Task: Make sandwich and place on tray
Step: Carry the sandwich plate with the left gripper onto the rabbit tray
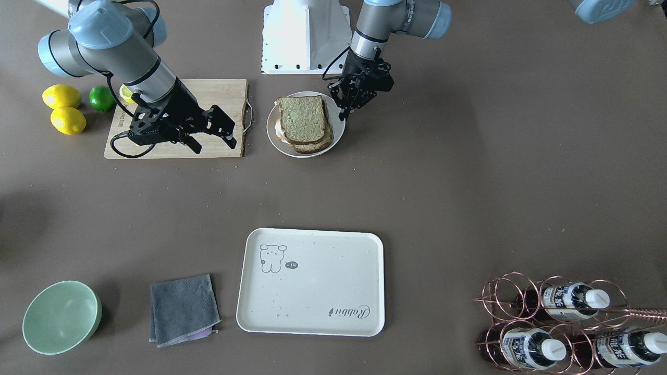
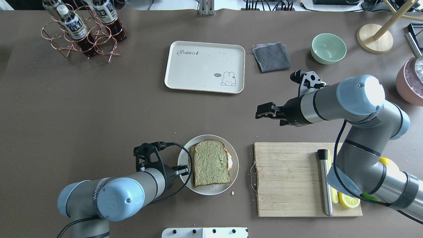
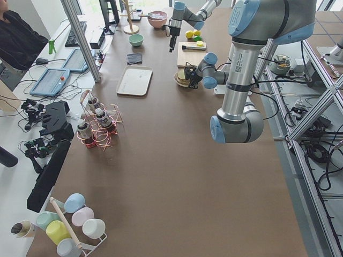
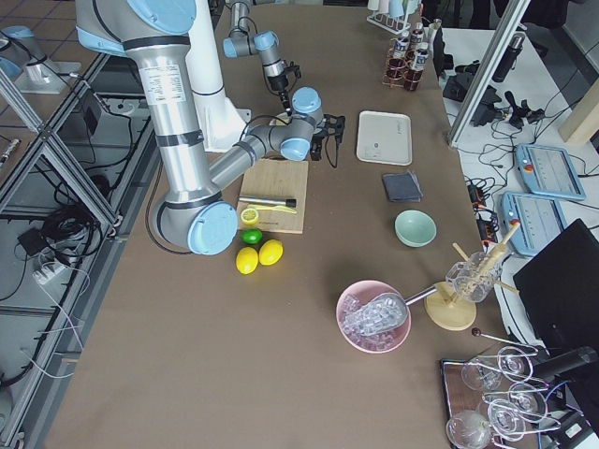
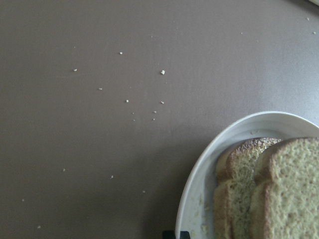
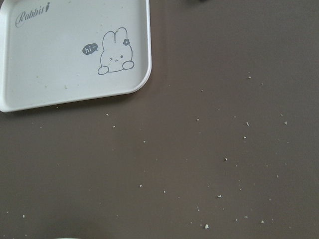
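Front-facing view: the sandwich (image 1: 305, 124) sits assembled on its plate (image 1: 276, 143), well apart from the tray (image 1: 312, 312). The left gripper (image 1: 348, 110) is low at the plate's rim; its jaws have clamped it. The right gripper (image 1: 214, 143) hangs over the cutting board (image 1: 219, 94), jaws spread, empty. Overhead, the tray lies straight beyond the plate. The left wrist view shows rim and bread: the rim wants a firm pinch and a level lift, or the sandwich may slide apart.

table (image 2: 82, 109): brown | side bench (image 3: 13, 134): white | floor (image 3: 329, 225): tiled | posts (image 3: 81, 40): aluminium
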Available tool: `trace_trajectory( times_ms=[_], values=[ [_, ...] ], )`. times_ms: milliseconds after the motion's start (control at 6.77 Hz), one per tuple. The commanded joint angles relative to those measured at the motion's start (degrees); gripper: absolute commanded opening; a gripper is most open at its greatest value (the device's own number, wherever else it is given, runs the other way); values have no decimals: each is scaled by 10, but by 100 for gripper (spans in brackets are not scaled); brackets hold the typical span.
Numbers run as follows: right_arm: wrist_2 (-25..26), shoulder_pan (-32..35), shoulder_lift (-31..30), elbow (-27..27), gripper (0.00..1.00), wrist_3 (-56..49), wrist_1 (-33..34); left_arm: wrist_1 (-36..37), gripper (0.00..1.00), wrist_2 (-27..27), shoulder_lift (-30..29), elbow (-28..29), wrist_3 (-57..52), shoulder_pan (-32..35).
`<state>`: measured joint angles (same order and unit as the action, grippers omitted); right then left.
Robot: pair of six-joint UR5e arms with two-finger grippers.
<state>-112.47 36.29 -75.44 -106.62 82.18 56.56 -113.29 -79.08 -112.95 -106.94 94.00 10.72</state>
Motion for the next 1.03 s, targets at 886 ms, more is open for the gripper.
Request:
trace_trajectory(
  times_ms=[886],
  values=[
    [-102, 75, -65, -28, 100, -72, -7, 3, 0, -93, -187, 220, 135, 234]
  ],
)
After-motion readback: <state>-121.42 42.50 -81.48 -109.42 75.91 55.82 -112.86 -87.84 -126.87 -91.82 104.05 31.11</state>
